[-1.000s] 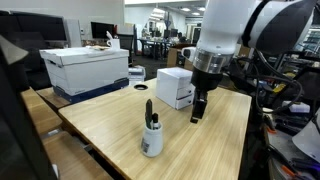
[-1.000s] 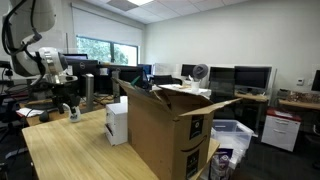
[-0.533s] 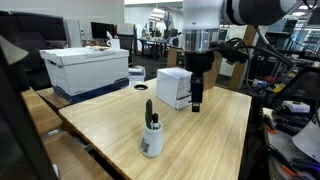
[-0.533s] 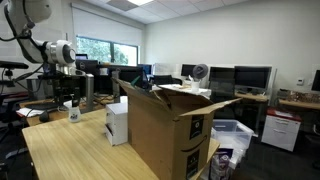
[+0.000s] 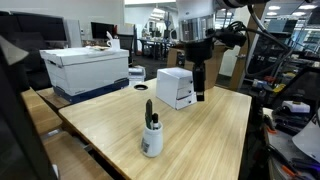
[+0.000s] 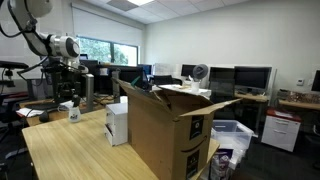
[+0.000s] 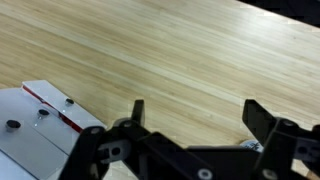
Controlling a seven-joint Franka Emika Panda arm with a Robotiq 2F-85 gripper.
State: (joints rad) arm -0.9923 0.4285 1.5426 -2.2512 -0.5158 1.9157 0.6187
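At the left of an exterior view we see a white storage bin (image 5: 85, 68) sitting at the far edge of the wooden worktop (image 5: 105, 125). Toward the lower middle of the frame a white cup (image 5: 152, 140) stands upright with a dark marker (image 5: 150, 109) poking out of its top, well apart from the other things. Right of centre sits a small white box (image 5: 175, 87). Just beside its right-hand face hangs the gripper (image 5: 199, 96), pointing down at a slight tilt with its tips well above the wood. From this angle we cannot tell whether it brushes the box or stands a little clear of it.

In the wrist view the white box (image 7: 35, 135) fills the lower left corner, with a red stripe along its edge. The gripper (image 7: 198, 115) spans the bottom of the frame with its two fingers (image 7: 137, 110) spread wide and only bare wood between them, so it grips nothing.

In an exterior view the white box (image 6: 117, 122) shows left of centre, just left of a big open cardboard box (image 6: 165, 130) in the middle of the frame.
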